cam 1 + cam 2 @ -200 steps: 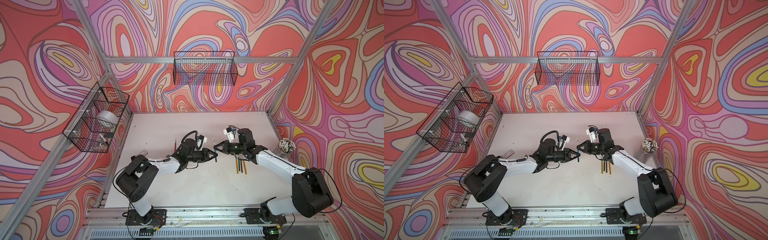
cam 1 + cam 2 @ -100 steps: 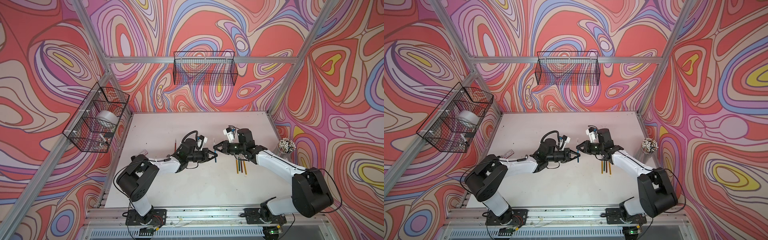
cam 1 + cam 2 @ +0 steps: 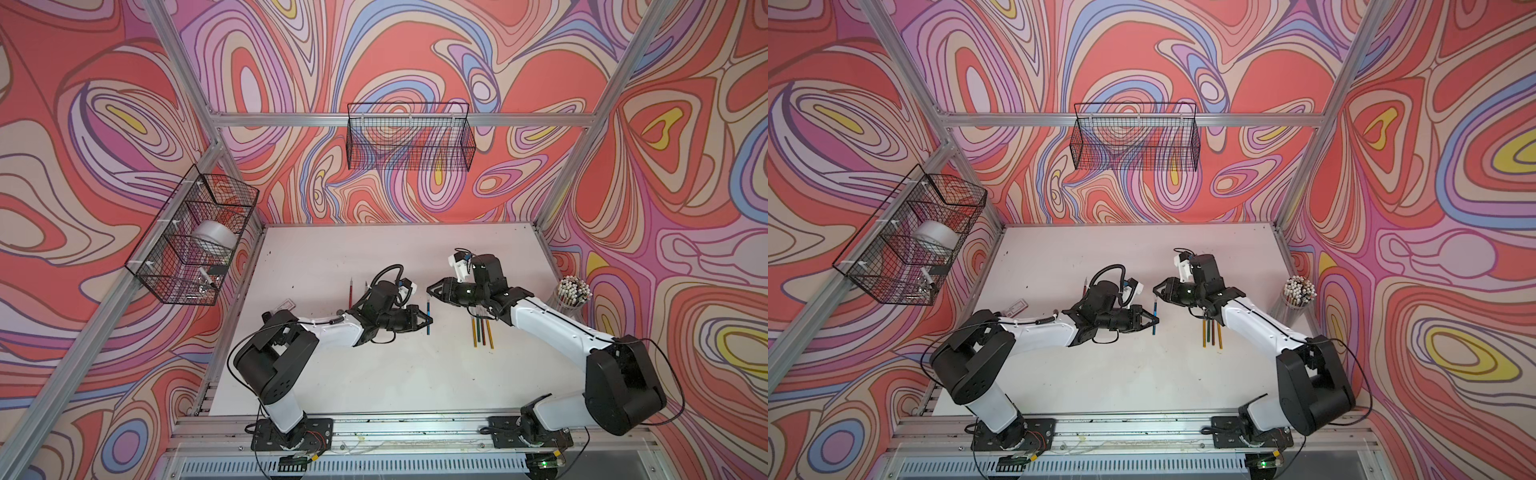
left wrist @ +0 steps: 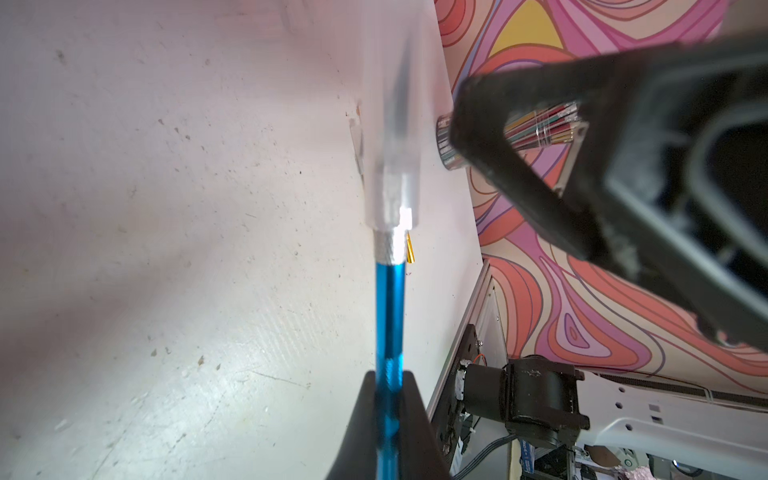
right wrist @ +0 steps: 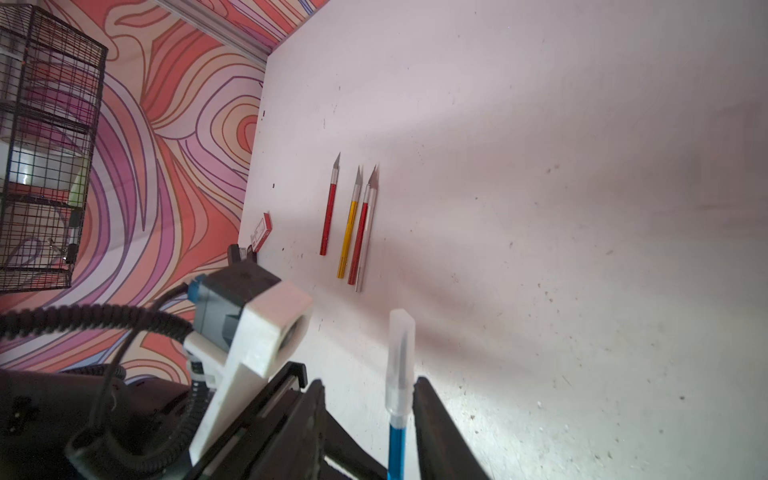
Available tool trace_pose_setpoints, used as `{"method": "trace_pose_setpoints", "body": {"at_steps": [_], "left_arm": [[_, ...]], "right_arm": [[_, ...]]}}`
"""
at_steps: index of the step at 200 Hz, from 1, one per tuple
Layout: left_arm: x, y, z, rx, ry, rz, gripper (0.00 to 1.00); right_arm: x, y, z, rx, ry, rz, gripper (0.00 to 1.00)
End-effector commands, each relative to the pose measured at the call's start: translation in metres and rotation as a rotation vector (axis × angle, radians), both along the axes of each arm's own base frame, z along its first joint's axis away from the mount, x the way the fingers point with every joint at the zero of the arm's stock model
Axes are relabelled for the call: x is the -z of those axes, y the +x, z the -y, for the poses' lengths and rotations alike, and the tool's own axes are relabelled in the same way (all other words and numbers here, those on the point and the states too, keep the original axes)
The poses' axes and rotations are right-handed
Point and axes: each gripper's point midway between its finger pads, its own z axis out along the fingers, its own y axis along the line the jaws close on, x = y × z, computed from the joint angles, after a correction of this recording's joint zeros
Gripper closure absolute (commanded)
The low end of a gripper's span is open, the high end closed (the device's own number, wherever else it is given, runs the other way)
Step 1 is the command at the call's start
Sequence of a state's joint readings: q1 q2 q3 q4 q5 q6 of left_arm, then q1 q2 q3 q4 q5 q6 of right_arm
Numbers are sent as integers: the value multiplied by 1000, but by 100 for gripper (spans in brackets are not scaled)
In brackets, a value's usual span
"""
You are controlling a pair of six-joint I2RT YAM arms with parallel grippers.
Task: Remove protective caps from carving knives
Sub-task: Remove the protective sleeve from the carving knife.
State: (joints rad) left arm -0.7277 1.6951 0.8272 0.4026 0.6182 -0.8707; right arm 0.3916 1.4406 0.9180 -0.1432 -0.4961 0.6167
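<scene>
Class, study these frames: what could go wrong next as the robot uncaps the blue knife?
1. The right gripper is open near the cap; closing off-centre might knock the blue knife askew.
2. The left gripper pinches only the slim, shiny handle, so a pull might drag the knife out with the cap still on.

Left wrist view: protective cap (image 4: 392,124) blurred, tip cut off. Right wrist view: blue knife (image 5: 397,449), handle cut off.

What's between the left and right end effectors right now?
The blue carving knife: the left end effector grips its handle; in the right wrist view its protective cap sits between the right end effector's open fingers.
</scene>
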Motion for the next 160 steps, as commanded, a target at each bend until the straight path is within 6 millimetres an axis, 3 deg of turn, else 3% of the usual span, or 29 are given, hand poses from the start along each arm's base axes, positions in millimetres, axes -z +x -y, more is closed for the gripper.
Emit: {"method": "trace_pose_setpoints", "body": {"at_steps": [1,60,124,160], "left_arm": [[-14,3,2,4,8,54,100],[-11,0,-2,1,49,65,100],[-10,-2,1,13,54,71,100],[-9,-3,-1,12,64,75,100]], "right_arm": [[7,8,-3,22,-46,-6,65],[27,13,4,87,-158,-42,70],[32,11,-12,39,-103,-60,80],[36,11,-16,24,-89,-77,80]]}}
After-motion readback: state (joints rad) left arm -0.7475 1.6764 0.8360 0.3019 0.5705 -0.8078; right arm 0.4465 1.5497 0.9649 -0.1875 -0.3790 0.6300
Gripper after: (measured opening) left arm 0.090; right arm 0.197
